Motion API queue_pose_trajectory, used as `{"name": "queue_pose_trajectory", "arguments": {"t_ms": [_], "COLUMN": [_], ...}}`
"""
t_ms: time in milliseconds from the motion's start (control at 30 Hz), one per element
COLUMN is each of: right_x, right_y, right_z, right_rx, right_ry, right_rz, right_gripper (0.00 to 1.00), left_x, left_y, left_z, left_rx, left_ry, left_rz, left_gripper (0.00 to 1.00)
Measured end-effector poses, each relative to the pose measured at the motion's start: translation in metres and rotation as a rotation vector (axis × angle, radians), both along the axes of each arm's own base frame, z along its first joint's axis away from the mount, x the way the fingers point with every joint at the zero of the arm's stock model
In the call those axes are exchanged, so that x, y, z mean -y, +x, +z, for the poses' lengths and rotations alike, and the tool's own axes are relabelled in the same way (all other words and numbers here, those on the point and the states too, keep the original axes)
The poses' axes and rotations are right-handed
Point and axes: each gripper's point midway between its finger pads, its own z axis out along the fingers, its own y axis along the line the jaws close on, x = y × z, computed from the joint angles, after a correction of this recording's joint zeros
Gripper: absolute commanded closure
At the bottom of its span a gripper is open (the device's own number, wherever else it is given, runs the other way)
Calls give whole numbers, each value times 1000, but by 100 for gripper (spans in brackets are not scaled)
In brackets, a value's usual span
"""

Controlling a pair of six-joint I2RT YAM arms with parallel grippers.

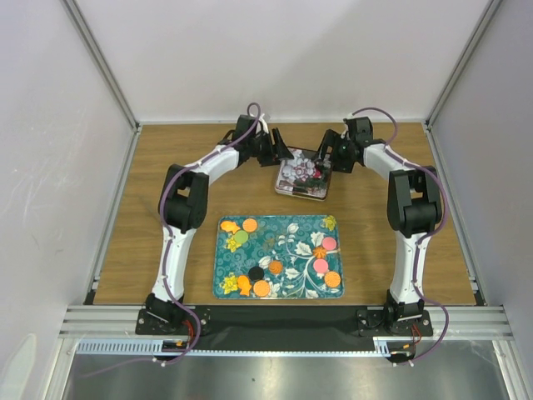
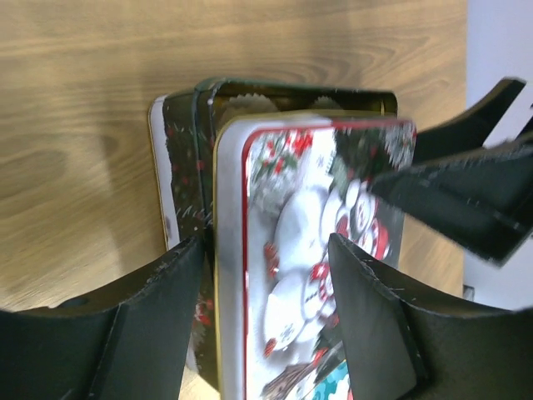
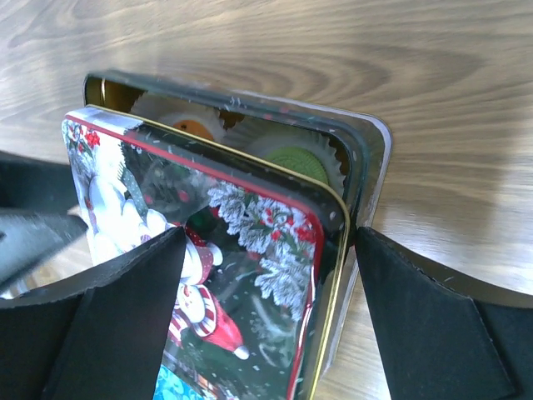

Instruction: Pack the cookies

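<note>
Jaws of left gripper (image 2: 266,250) partly open: one finger outside the tin (image 2: 185,150) wall, the other over the snowman lid (image 2: 291,217). The right gripper (image 3: 271,237) is open wider, placed the same way on the opposite side. Can't tell if either presses. Lid sits askew, leaving a strip of tin uncovered. Just past right fingertips, inside the tin: orange cookie (image 3: 193,127) and green cookie (image 3: 301,157) in pleated paper cups (image 3: 250,133). Other cookies (image 1: 250,225) lie nearer the robot than both grippers, on teal floral tray (image 1: 219,258), on wooden table (image 1: 150,167).

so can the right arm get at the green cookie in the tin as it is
Probably not. The snowman lid covers most of the tin, leaving only a narrow gap at its far side where the green cookie shows, and the right gripper straddles the lid's edge.
</note>
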Motion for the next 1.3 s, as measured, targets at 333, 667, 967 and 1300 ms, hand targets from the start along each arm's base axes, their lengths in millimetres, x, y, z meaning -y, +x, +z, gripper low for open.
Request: {"name": "queue_pose_trajectory", "arguments": {"t_ms": [333,667,967,1300], "right_x": [-21,-24,-17,-15], "right_y": [-24,-33,-30,-28], "right_z": [-3,-4,-6,-11], "right_rx": [-10,-65,-98,-114], "right_ry": [56,72,109,221], "right_rz": [57,32,-41,-143], "right_gripper": [11,12,13,13], "left_x": [-11,-16,-40,-91], "left_y": [13,11,17,-40], "left_z": [-1,-4,14,89], "left_rx": [-15,-20,-3,52], "left_ry": [117,164,182,136], "left_rz": [18,-9,31,229], "left_gripper": [34,30,13,9]}}
